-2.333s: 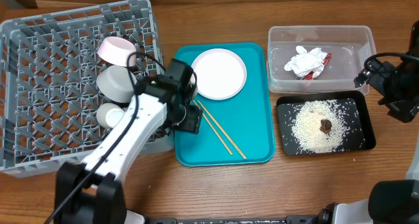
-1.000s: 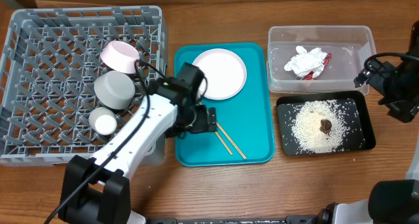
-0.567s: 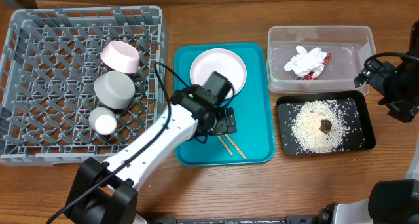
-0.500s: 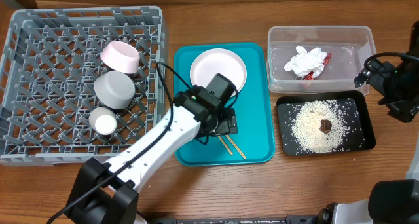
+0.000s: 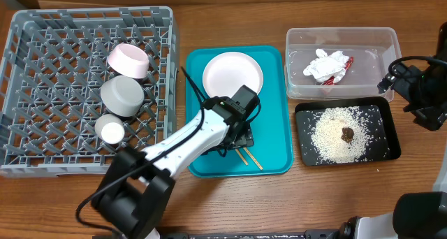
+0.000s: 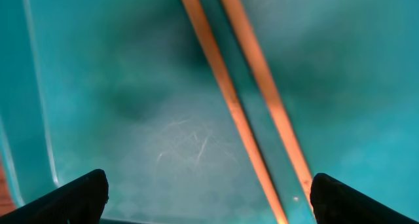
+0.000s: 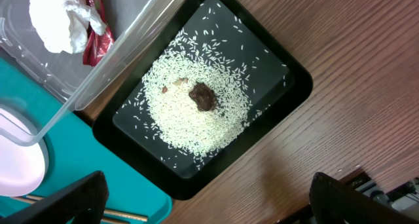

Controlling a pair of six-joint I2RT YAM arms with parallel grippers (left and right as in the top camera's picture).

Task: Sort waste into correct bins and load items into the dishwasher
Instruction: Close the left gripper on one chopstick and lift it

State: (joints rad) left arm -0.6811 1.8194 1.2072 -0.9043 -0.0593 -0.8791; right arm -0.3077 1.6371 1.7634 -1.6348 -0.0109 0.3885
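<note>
Rack (image 5: 42, 57) holds cup (image 5: 128, 59) and two bowls; teal tray (image 5: 272, 127) holds plate (image 5: 232, 77) and chopsticks (image 6: 245, 112); tub (image 5: 342, 36) holds napkin (image 5: 327, 64) and wrapper (image 7: 95, 27); black tray (image 7: 298, 86) holds rice (image 7: 170, 112) and scrap (image 7: 203, 96); left hand (image 6: 209, 198), spread, hangs low astride the chopsticks, perhaps touching the teal tray; right hand (image 7: 209, 201) spread, empty, near the black tray.

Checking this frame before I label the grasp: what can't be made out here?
Overhead: the left gripper covers the upper chopsticks; only their lower ends show.
Left wrist: chopsticks run off top and bottom edges; blur hides whether the fingertips touch the teal tray.
Right wrist: the red wrapper is cut off by the top edge.
</note>
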